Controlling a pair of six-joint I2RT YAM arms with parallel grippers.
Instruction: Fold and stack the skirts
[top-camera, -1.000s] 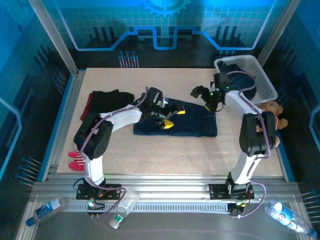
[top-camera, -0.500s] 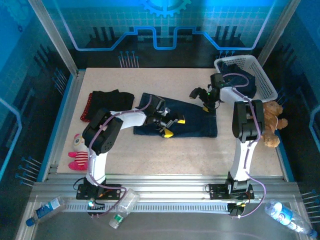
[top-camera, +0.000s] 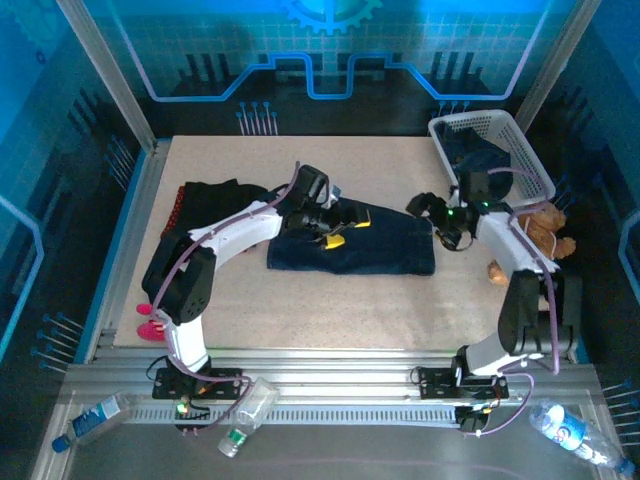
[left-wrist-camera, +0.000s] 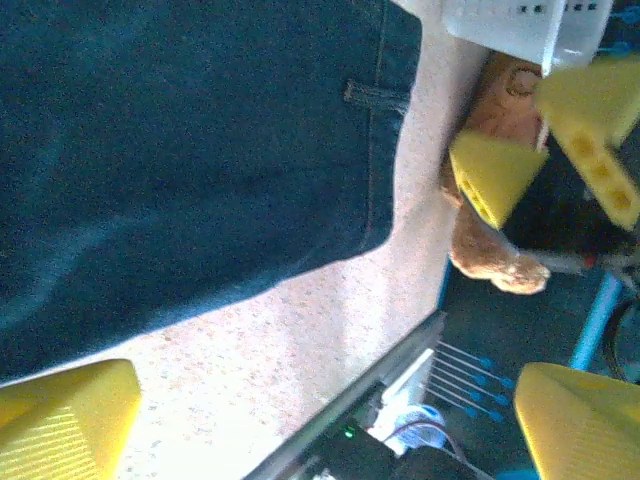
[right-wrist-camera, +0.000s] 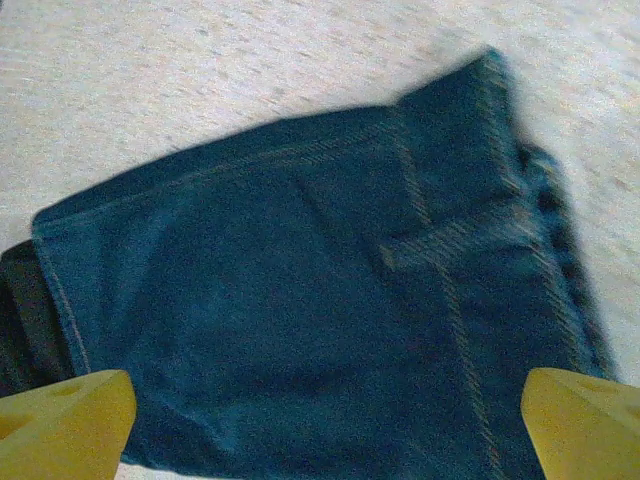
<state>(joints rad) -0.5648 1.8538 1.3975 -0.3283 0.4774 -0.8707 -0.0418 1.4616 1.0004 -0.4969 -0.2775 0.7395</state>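
Note:
A dark blue denim skirt (top-camera: 385, 250) lies flat in the middle of the table. My left gripper (top-camera: 347, 231) hovers open over its upper left part, nothing between the yellow fingertips (left-wrist-camera: 65, 420). My right gripper (top-camera: 432, 222) stands open at the skirt's right edge, above the denim (right-wrist-camera: 320, 300), and holds nothing. At the left, a black skirt (top-camera: 215, 195) lies on the red dotted skirt (top-camera: 177, 208). More dark denim (top-camera: 482, 160) sits in the white basket (top-camera: 525, 150). The left wrist view looks along the denim skirt (left-wrist-camera: 180, 150) toward the right gripper's fingers (left-wrist-camera: 490, 175).
The brown teddy bear (top-camera: 543, 222) lies beside the basket at the table's right edge, with the bear (left-wrist-camera: 500, 262) and the basket (left-wrist-camera: 520, 25) in the left wrist view. The pink doll (top-camera: 150, 325) peeks out behind the left arm. Bare tabletop (top-camera: 350, 310) stretches in front of the skirt.
My right gripper has swung from the skirt's far right corner nearer and to the right, off its edge. My left gripper rose slightly over the skirt. The skirt stayed put.

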